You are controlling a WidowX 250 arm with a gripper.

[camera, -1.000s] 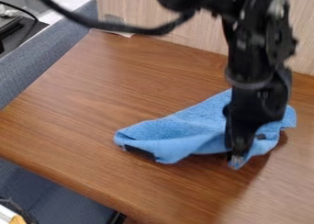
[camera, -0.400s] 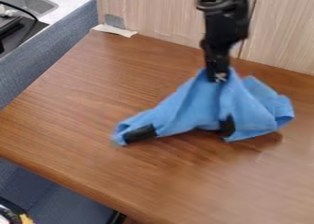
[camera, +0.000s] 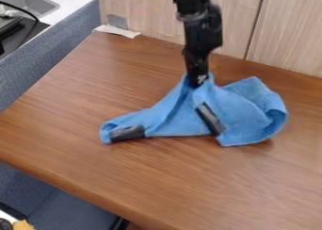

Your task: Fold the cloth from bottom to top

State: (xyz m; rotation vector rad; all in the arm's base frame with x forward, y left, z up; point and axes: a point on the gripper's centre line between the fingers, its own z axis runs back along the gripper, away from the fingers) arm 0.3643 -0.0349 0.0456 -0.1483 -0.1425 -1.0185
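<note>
The black gripper (camera: 198, 81) hangs at the upper middle of the camera view, shut on a raised peak of the blue cloth (camera: 242, 113). From that peak the cloth slopes down in folds onto the table. Its left end lies low and narrow with a black patch on it, and its right part is bunched and curled at the edge. Another black strip runs at a slant down the middle of the cloth.
The brown wooden table (camera: 125, 177) has its front edge at lower left. A pale wood panel (camera: 286, 36) stands behind it. White paper and grey tape (camera: 117, 21) are at the back left corner, with a sink (camera: 31, 2) beyond.
The gripper has gone from the cloth's near edge up and back, then left, with the cloth pinched in it. The cloth has been lifted into a peak and dragged leftward.
</note>
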